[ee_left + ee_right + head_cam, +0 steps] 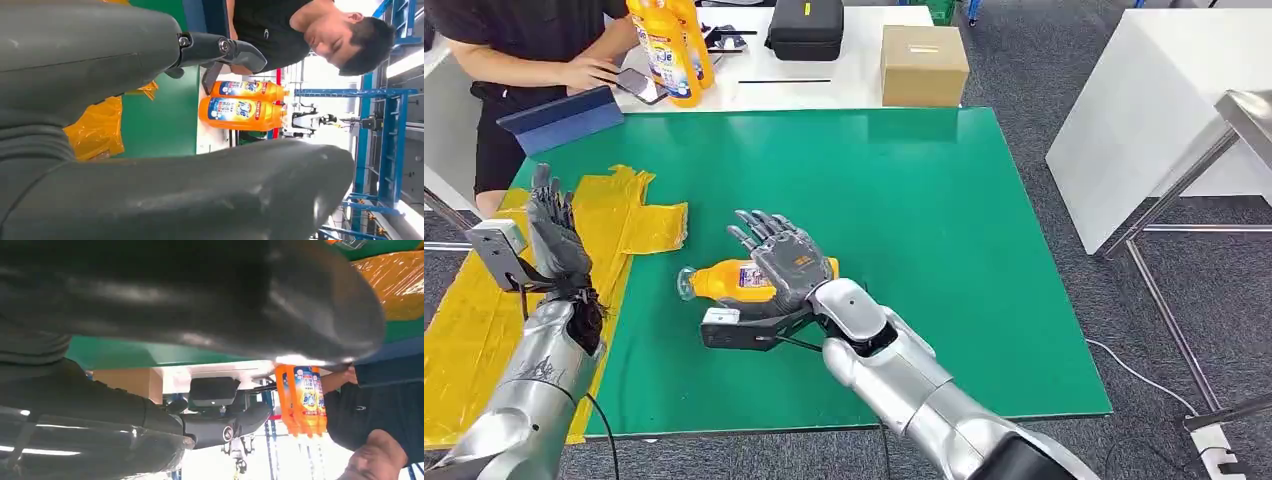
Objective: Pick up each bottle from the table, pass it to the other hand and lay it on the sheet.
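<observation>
Head view: right hand (786, 262) above an orange bottle (724, 281) lying on its side on the green tabletop (924, 220), toward the near-left part, clear cap end pointing to the yellow sheet (484, 320) draped over the left edge. Fingers apart and extended over the bottle's body; whether touching or above it, not discernible. Left hand (554, 235) raised over the sheet, fingers extended upward and close together, holding nothing. Step in hand, as judged: first grasp of the bottle by the right hand. For a sound grasp: fingers lowered across the widest part of the body, thumb closed from the near side, grip kept clear of the cap end so that end stays free for the left hand at the handover; a rounded plastic body likely to roll if pressed off-centre. Left wrist view and right wrist view: thick grey thumb close to the lens, two more orange bottles (240, 112) upright on the white table (844, 75) beyond the far edge, beside a person (524, 40). On that table also a closed black case (806, 28) and a closed brown box (924, 65); contents not visible.
</observation>
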`<act>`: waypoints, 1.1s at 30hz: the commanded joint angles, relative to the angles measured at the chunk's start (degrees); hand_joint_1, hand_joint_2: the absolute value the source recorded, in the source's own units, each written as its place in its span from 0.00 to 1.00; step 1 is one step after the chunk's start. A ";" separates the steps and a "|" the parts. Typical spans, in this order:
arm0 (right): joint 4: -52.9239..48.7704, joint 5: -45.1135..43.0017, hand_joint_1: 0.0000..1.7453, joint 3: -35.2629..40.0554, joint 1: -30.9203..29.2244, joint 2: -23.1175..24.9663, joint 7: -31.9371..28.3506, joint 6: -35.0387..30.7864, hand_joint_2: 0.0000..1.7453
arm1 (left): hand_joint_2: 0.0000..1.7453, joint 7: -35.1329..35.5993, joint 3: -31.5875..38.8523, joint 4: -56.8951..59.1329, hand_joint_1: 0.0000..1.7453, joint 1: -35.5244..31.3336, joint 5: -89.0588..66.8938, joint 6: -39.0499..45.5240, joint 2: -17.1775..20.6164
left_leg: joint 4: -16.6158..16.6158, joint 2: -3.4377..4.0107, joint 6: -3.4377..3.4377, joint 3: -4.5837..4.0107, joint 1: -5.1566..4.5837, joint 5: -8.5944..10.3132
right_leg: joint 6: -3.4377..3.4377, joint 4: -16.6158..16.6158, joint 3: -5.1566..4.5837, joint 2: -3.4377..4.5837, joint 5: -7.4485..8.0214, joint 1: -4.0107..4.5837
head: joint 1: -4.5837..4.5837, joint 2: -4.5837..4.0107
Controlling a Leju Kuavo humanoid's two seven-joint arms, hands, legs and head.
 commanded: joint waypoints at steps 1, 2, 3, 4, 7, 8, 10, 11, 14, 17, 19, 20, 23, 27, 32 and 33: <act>3.07 -0.43 0.00 2.20 -2.58 -0.59 0.00 -0.21 0.00 | 0.00 -2.59 -0.62 2.60 0.00 -1.32 0.13 0.00 0.95 | 0.02 0.08 -0.17 0.21 0.03 -0.11 | -0.08 0.00 0.21 0.01 -0.09 0.03 | -0.02 0.00; 3.07 -0.43 0.00 2.20 -2.58 -0.59 0.00 -0.21 0.00 | 0.00 -2.59 -0.62 2.60 0.00 -1.32 0.13 0.00 0.95 | 0.03 0.07 -0.21 0.27 0.02 -0.15 | -0.09 0.02 0.27 -0.01 -0.13 0.02 | -0.02 0.00; 3.07 -0.44 0.00 2.25 -2.57 -0.44 0.03 -0.19 0.00 | 0.00 -2.59 -0.61 2.60 0.00 -1.30 0.13 0.01 0.98 | 0.01 0.06 -0.15 0.19 0.03 -0.09 | -0.07 -0.01 0.19 0.00 -0.08 0.02 | 0.00 0.00; 3.88 -0.64 0.00 3.13 -2.94 0.15 -0.18 0.35 0.00 | 0.00 -2.53 -0.53 2.35 0.00 -1.04 0.04 0.36 1.10 | 0.03 0.07 -0.18 0.22 0.03 -0.12 | -0.07 0.00 0.23 0.00 -0.10 0.03 | -0.02 0.00; 10.08 -3.68 0.00 7.45 -5.08 2.80 0.44 1.65 1.00 | 0.00 -2.37 0.46 -0.12 0.00 0.69 0.27 0.77 1.12 | 0.02 0.18 -0.20 0.27 0.02 -0.15 | -0.09 0.02 0.23 0.10 -0.11 0.01 | -0.02 0.00; 11.81 -6.39 0.00 11.91 -5.95 2.80 2.95 1.02 1.00 | 0.00 -2.02 1.10 -1.25 0.00 1.43 0.31 0.87 0.94 | 0.03 0.33 -0.27 0.39 0.02 -0.22 | -0.13 0.04 0.31 0.23 -0.14 0.01 | -0.02 0.00; 14.22 -11.38 0.00 17.48 -7.02 2.80 4.86 0.08 1.00 | 0.00 -1.48 2.00 -2.87 0.00 2.31 0.08 0.96 0.54 | -0.04 0.32 -0.17 0.25 0.01 -0.13 | -0.08 -0.03 0.20 0.23 -0.04 0.01 | -0.02 0.00; 15.80 -13.33 0.00 20.19 -7.77 2.80 6.05 -0.19 1.00 | 0.00 -1.28 2.56 -3.79 0.00 2.72 -0.10 1.10 0.37 | -0.01 0.46 -0.23 0.35 0.02 -0.20 | -0.11 0.00 0.26 0.33 -0.09 0.01 | -0.02 0.00; 18.50 -14.20 0.00 23.92 -9.48 2.80 9.21 -1.72 1.00 | 0.00 -0.75 3.75 -6.89 0.00 4.67 -0.34 1.29 0.66 | -0.05 0.17 -0.11 0.15 0.02 -0.06 | -0.05 -0.04 0.11 0.09 -0.03 0.00 | -0.02 0.00; 22.74 -14.11 0.00 24.45 -11.67 2.80 14.29 0.75 1.00 | 0.00 0.21 3.96 -7.67 0.00 5.26 -0.23 0.26 0.11 | -0.01 0.21 -0.15 0.20 0.03 -0.11 | -0.06 0.00 0.15 0.14 -0.06 0.00 | -0.02 0.00; 24.75 -14.69 0.00 24.17 -12.33 2.80 13.43 0.31 1.00 | 0.00 0.29 3.87 -7.67 0.00 5.32 -0.35 0.36 -0.34 | 0.02 0.13 -0.16 0.19 0.03 -0.11 | -0.06 0.02 0.18 0.04 -0.08 0.00 | -0.02 0.00; 25.21 -14.76 0.00 24.27 -12.42 2.80 13.57 -0.03 1.00 | 0.00 0.32 3.79 -7.60 0.00 5.34 -0.40 0.40 -0.37 | -0.02 0.03 -0.09 0.08 0.01 -0.03 | -0.03 -0.01 0.06 -0.03 -0.04 -0.01 | -0.04 0.00; 25.88 -15.53 0.00 24.10 -12.37 2.80 13.80 -0.87 1.00 | 0.00 0.36 3.32 -7.23 0.00 5.62 -0.55 0.41 -0.06 | -0.01 0.00 -0.09 0.07 0.03 -0.03 | -0.04 -0.03 0.03 -0.03 -0.03 0.01 | 0.00 0.00; 26.24 -15.40 0.00 24.08 -12.40 2.80 13.84 -1.32 1.00 | 0.00 0.25 3.06 -7.25 0.00 6.11 -0.38 0.05 0.23 | 0.01 0.02 -0.16 0.17 0.01 -0.10 | -0.07 0.00 0.17 -0.04 -0.10 0.01 | -0.02 0.00; 26.31 -13.68 0.00 23.97 -13.35 2.80 15.16 -3.23 1.00 | 0.00 0.41 3.07 -9.08 0.00 7.47 0.17 0.15 0.06 | 0.01 0.05 -0.16 0.17 0.01 -0.11 | -0.07 0.00 0.16 -0.01 -0.10 0.01 | -0.02 0.00; 26.39 -13.85 0.00 23.71 -13.59 2.80 15.02 -2.76 1.00 | 0.00 0.46 3.14 -9.19 0.00 7.50 0.24 0.12 0.03 | 0.01 0.06 -0.12 0.10 0.02 -0.07 | -0.05 -0.01 0.09 0.00 -0.05 0.02 | -0.02 0.00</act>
